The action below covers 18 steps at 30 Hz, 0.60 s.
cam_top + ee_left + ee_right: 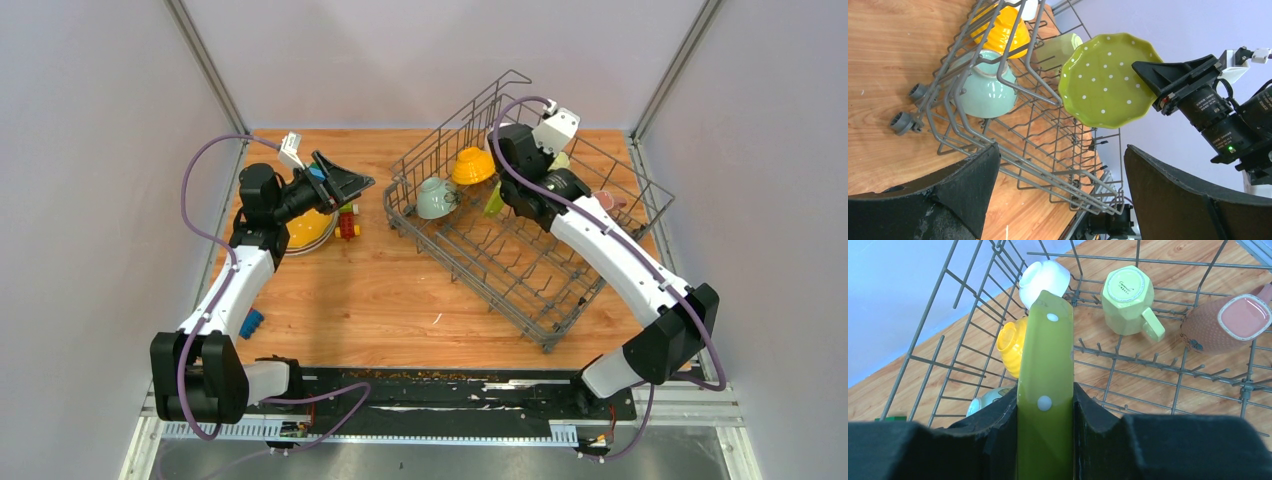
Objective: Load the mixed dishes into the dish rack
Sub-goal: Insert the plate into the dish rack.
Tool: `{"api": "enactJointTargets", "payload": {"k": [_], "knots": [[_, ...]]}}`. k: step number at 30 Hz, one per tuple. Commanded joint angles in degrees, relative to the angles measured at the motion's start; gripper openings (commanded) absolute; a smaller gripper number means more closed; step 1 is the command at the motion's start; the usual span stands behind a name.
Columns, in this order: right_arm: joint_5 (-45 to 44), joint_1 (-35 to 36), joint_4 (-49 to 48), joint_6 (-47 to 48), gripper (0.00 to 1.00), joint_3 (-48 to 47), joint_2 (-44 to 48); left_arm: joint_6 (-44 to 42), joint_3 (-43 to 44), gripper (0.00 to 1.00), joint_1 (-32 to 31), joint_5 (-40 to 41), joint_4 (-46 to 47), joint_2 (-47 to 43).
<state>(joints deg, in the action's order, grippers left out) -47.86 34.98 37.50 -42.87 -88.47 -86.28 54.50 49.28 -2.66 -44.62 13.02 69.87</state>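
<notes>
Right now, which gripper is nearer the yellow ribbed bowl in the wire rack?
Right. The right gripper, shut on the lime-green dotted plate, hovers over the grey wire dish rack beside the yellow ribbed bowl; the left gripper is open outside the rack, further left.

The rack's (520, 275) tall wire sides block any sideways reach, so the only way in is from above. At its far end the tines are crowded by the yellow bowl (472, 165), teal bowl (436, 197), white bowl (1044, 277), pale mug (1128, 292) and pink mug (1228, 322). The right gripper (1045, 405), clamped on the plate (1045, 365), hangs over that end. The near half has bare tines. The table (370, 290) left of the rack lies open.
</notes>
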Motion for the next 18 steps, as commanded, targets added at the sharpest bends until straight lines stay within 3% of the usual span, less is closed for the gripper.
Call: {"api": "enactJointTargets", "payload": {"k": [1,18], "knots": [[-3.70,0.37,-4.07,-3.30,0.00,-0.18,0.77,-1.37,1.79,1.00,-0.16,-0.51,1.10,-0.04],[-2.27,0.81,-0.21,-11.84,0.00,2.07,-2.89,-1.61,1.77,1.00,-0.08,-0.47,0.38,-0.47]]}}
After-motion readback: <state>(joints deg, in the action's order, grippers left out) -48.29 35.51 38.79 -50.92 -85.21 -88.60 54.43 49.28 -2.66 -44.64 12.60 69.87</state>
